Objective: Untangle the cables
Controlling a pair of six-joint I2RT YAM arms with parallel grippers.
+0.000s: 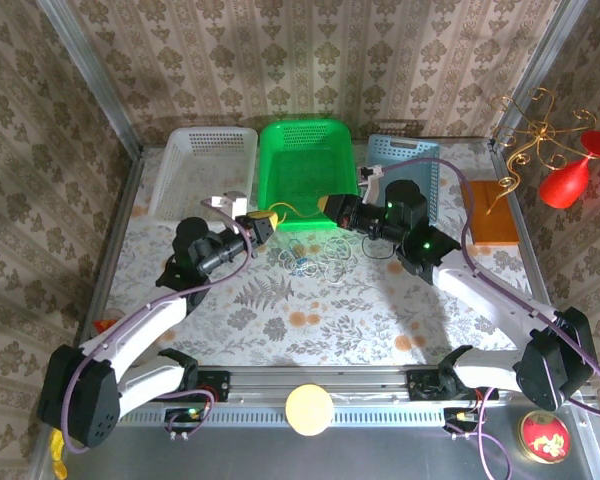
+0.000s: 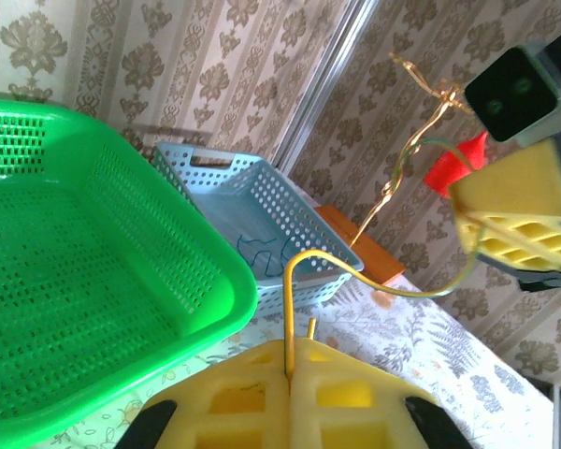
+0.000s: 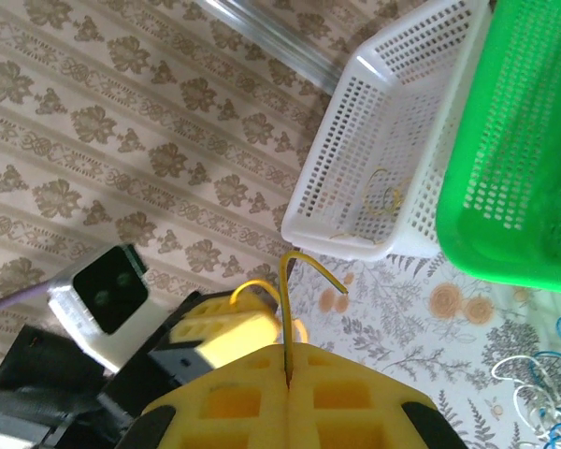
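A yellow cable [image 1: 292, 210] stretches between my two grippers just in front of the green basket [image 1: 307, 160]. My left gripper [image 1: 264, 222] is shut on one stretch of it; in the left wrist view the yellow cable [image 2: 374, 281] rises from the closed pads of the left gripper [image 2: 299, 351] and arcs right to the other gripper's fingers [image 2: 519, 215]. My right gripper [image 1: 330, 207] is shut on the same yellow cable [image 3: 285, 309], whose free end curls right above the right gripper [image 3: 288, 360]. A tangle of blue and pale cables [image 1: 315, 260] lies on the table below.
A white basket [image 1: 205, 170] at back left holds pale cords [image 3: 383, 198]. The blue basket [image 1: 410, 165] at back right holds a blue cord [image 2: 262, 253]. An orange block [image 1: 488, 212] and a red ornament on a gold stand [image 1: 570, 175] sit at far right.
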